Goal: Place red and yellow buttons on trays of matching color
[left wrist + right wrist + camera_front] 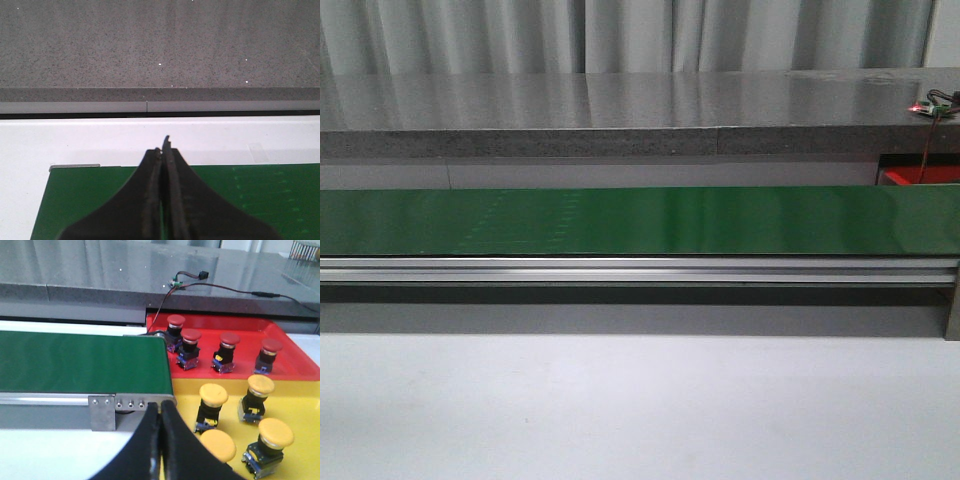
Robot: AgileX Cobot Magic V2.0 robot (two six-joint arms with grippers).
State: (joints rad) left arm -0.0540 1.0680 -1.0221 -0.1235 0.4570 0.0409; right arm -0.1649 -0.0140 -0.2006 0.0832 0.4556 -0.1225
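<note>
In the right wrist view several red buttons [190, 347] stand on the red tray [295, 365], and several yellow buttons [212, 402] stand on the yellow tray [300, 405] beside it. My right gripper [160, 406] is shut and empty, hanging over the belt's end by the yellow tray. My left gripper [164, 145] is shut and empty above the far end of the green conveyor belt [260, 195]. In the front view the belt [640, 220] carries nothing, and only a corner of the red tray [920, 176] shows. Neither gripper shows in the front view.
A grey stone ledge [620, 110] runs behind the belt. A small circuit board with a lit red LED [930, 104] and wires sits on it at the right. The belt's aluminium rail [640, 270] and end bracket [107, 407] border the white table [640, 410].
</note>
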